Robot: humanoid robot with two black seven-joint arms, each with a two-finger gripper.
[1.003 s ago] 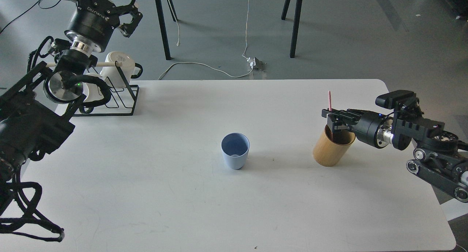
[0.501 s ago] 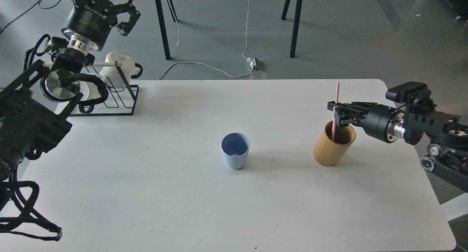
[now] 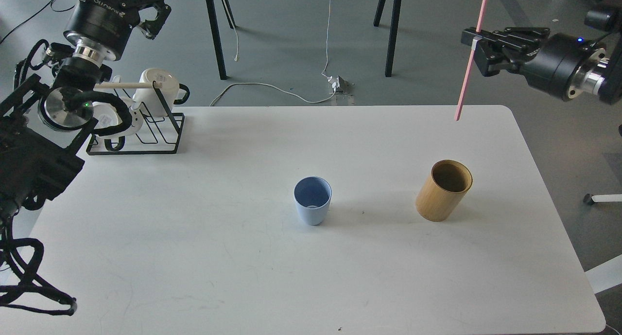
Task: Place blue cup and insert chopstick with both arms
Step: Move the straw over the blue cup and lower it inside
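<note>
At far left the left claw [image 3: 154, 8] hangs raised above the floor beyond the tabletop [image 3: 194, 257], partly cut by the top edge, but I can tell that its fingers are spread. Below it a black wire rack [image 3: 146, 131] sits on the tabletop's far left corner, holding a white mug [image 3: 158, 84] on a pale wooden rod [image 3: 127, 85]. Near the middle of the tabletop the blue cup [image 3: 312, 200] stands upright, mouth up and apart from everything else. To its right stands a tan bamboo cup [image 3: 443, 190], also upright. High above that, at upper right, the right claw [image 3: 475, 47] is clenched on the pink chopstick [image 3: 470, 58], which hangs nearly vertical, tilted slightly, its lower tip well clear of the bamboo cup.
</note>
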